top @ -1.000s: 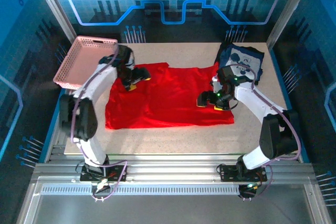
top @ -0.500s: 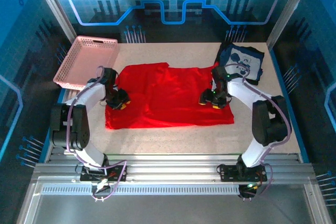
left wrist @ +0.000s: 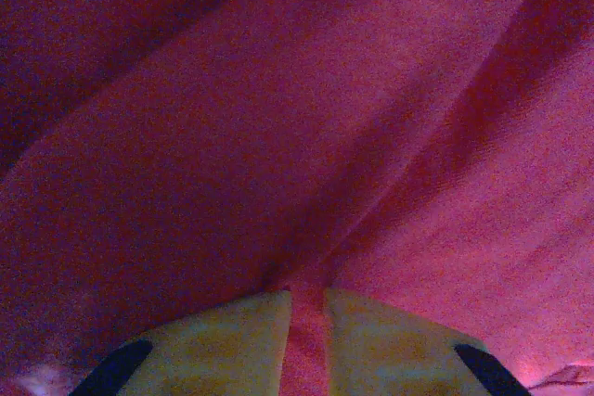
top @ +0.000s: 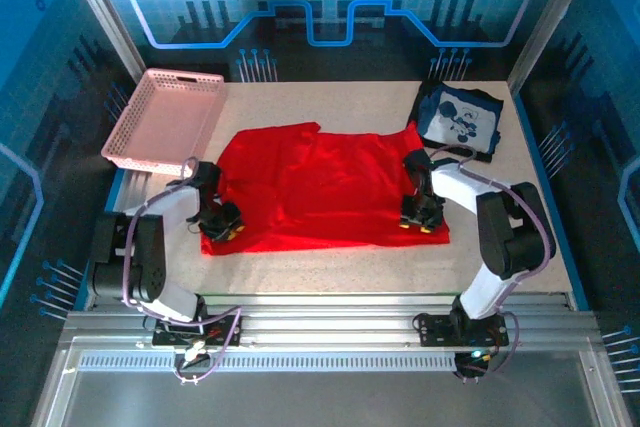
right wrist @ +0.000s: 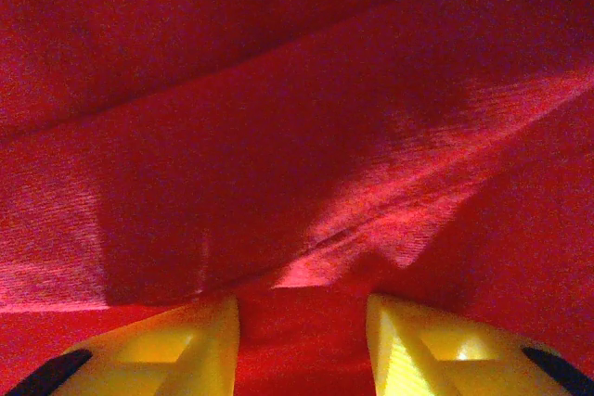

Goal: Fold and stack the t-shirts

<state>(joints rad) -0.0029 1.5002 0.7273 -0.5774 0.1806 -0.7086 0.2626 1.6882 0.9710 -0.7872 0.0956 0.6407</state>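
Note:
The red t-shirt lies spread across the middle of the table, print hidden. My left gripper is down on its near left corner. In the left wrist view the left gripper is shut on a thin strip of red cloth. My right gripper is down on the shirt's near right corner. In the right wrist view the right gripper has its yellow fingers partly closed, with a bunch of red cloth filling the gap. The navy t-shirt lies at the far right, white graphic up.
A pink lattice basket stands tilted at the far left corner. Bare table runs along the near edge in front of the red shirt. Blue enclosure walls close off the sides and the back.
Both grippers slid along the shirt's sides towards the near edge, down to its near corners. Both sets of jaws narrowed onto the red cloth, the left almost fully.

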